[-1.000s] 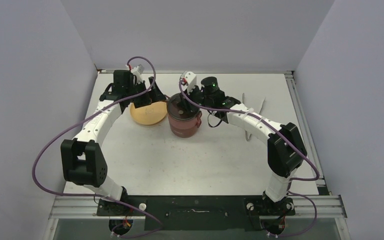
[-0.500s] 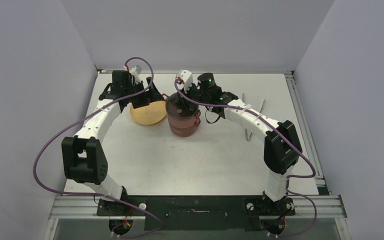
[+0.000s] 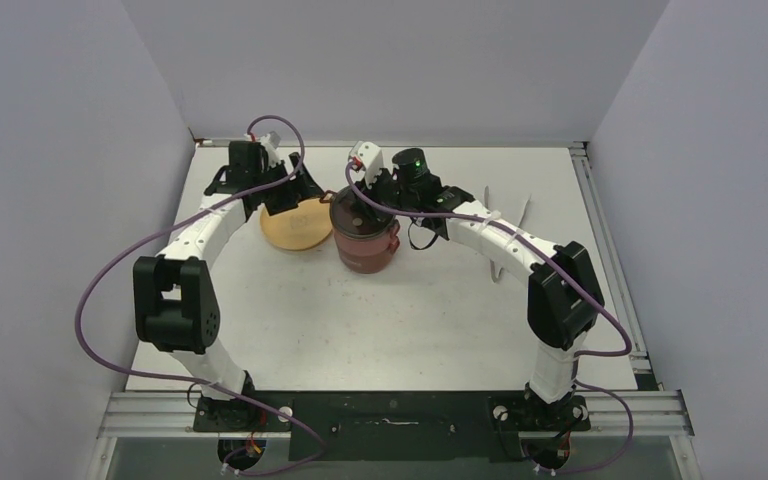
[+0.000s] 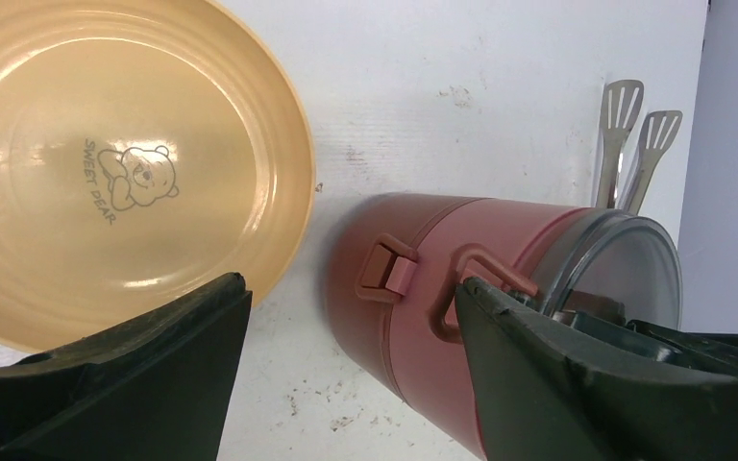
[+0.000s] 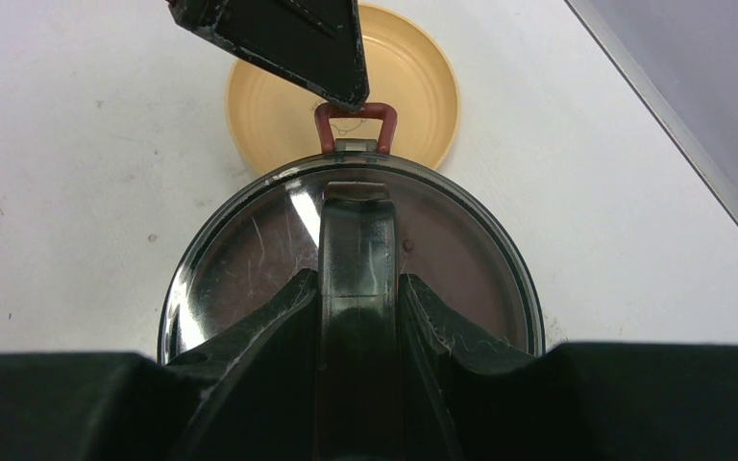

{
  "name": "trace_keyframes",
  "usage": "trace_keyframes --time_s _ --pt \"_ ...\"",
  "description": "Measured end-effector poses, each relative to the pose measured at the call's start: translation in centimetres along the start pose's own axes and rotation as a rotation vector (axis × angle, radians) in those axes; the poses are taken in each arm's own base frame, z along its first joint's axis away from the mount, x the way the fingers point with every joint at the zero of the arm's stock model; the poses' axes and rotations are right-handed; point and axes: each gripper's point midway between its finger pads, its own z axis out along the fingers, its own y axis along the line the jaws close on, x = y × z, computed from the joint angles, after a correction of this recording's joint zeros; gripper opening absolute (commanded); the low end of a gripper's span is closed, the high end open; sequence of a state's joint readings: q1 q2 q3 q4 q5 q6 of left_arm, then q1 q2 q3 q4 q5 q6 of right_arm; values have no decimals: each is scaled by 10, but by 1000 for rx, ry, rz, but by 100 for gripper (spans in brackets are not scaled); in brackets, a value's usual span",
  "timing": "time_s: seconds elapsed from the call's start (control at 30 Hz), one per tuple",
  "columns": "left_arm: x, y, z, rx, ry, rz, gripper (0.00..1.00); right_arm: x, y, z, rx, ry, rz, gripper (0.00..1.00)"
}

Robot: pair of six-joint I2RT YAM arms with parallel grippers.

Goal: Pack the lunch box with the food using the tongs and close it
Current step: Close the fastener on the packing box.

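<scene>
Top external: one lunch box (image 3: 365,248), one plate (image 3: 288,230), one tongs (image 4: 621,115); right tool (image 5: 356,288) grips its lid (image 5: 250,259), left tool (image 4: 351,288) gapes empty.

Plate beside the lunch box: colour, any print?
Yellow-orange plate, bear print inside; clearest in left wrist view.

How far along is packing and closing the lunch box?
Done: the plate holds no food, the tongs lie aside, and the clear lid sits on the stacked lunch box. In hand: the right claw is shut on the lid's handle; the open left claw is at a side clasp. Left: probably fastening the clasps.
</scene>
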State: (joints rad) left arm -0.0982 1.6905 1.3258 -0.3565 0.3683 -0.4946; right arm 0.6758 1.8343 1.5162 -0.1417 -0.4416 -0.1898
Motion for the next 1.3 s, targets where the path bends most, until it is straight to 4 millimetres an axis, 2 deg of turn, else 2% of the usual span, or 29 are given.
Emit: trace_keyframes --time_s 0.6,0.93,1.3 --pt "17 2 28 -7 58 -2 77 2 0 0 11 -17 0 14" --pt "17 1 30 -4 58 9 77 1 1 0 8 -13 -5 13" --pt "2 5 37 -56 34 72 77 -5 7 15 16 29 -57 10"
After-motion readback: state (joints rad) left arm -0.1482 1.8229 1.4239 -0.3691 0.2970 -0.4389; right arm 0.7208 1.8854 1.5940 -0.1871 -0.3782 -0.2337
